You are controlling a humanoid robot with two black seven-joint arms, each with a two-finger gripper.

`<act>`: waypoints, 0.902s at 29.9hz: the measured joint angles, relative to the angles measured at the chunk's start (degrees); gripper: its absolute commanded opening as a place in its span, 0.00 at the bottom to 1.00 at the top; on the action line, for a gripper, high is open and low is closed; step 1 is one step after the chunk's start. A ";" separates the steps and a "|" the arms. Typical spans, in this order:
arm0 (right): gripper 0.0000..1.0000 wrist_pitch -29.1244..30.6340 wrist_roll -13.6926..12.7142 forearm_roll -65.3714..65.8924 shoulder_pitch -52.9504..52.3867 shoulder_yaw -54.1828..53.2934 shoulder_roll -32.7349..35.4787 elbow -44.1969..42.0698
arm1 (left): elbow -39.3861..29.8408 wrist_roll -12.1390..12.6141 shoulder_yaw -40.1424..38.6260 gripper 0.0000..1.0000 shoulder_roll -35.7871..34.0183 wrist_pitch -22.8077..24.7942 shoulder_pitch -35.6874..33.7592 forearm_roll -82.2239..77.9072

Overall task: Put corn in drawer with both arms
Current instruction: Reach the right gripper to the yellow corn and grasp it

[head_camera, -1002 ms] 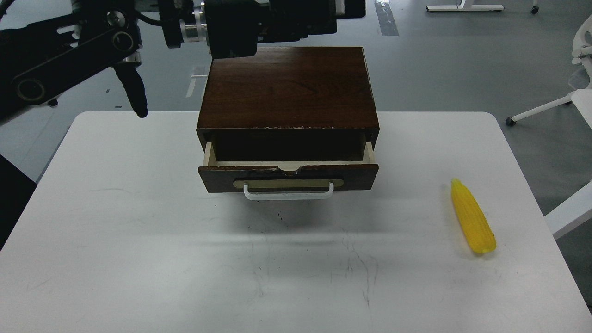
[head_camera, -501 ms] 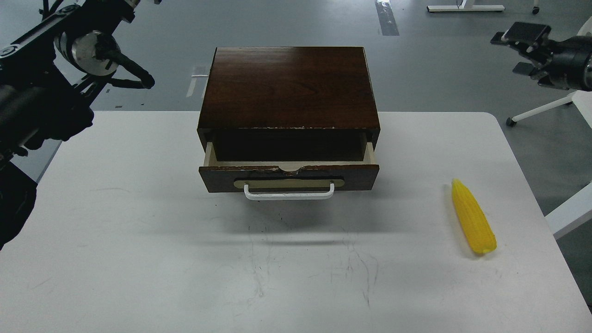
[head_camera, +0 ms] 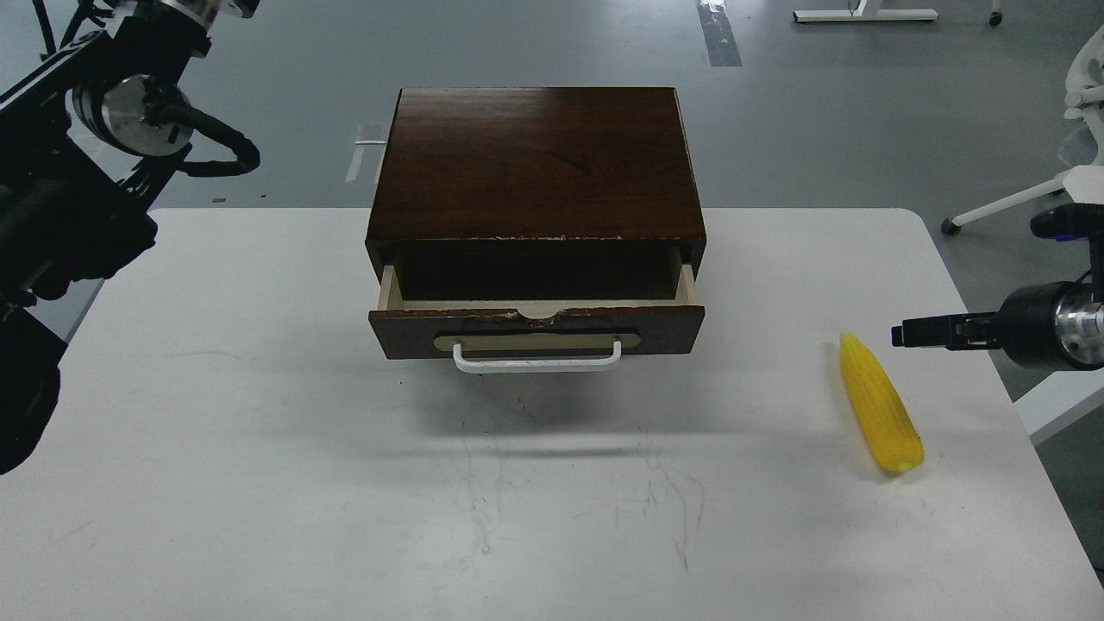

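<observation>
The yellow corn (head_camera: 880,414) lies on the white table (head_camera: 259,448) at the right, narrow end pointing away from me. The drawer (head_camera: 535,326) stands partly pulled out of the dark wooden box (head_camera: 535,159), its white handle (head_camera: 536,358) facing me; the inside looks dark and empty. My right gripper (head_camera: 906,333) comes in from the right edge, pointing left, a short way right of the corn's narrow end and not touching it; it is seen edge-on, so its fingers cannot be told apart. My left arm (head_camera: 78,198) rises at the far left; its gripper is beyond the top edge.
A white chair (head_camera: 1061,181) and a white frame (head_camera: 1061,397) stand just past the table's right edge. The box sits at the table's back middle. Grey floor lies behind the table.
My right arm has dropped from the upper right down to just right of the corn's narrow end. My left arm has shifted well to the left and risen a little. The corn and drawer have not moved.
</observation>
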State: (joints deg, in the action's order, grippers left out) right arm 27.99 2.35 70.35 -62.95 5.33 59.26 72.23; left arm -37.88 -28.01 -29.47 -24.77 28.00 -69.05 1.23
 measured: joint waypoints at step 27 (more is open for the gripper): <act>0.26 0.00 -2.63 0.15 6.11 0.08 -13.19 -6.25 | 0.00 0.01 -0.06 0.98 -1.87 0.00 1.85 -0.02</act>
State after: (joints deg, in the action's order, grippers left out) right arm 27.99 -0.29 70.49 -56.84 5.41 46.08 65.98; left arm -37.88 -28.00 -29.53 -26.64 28.00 -67.19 1.21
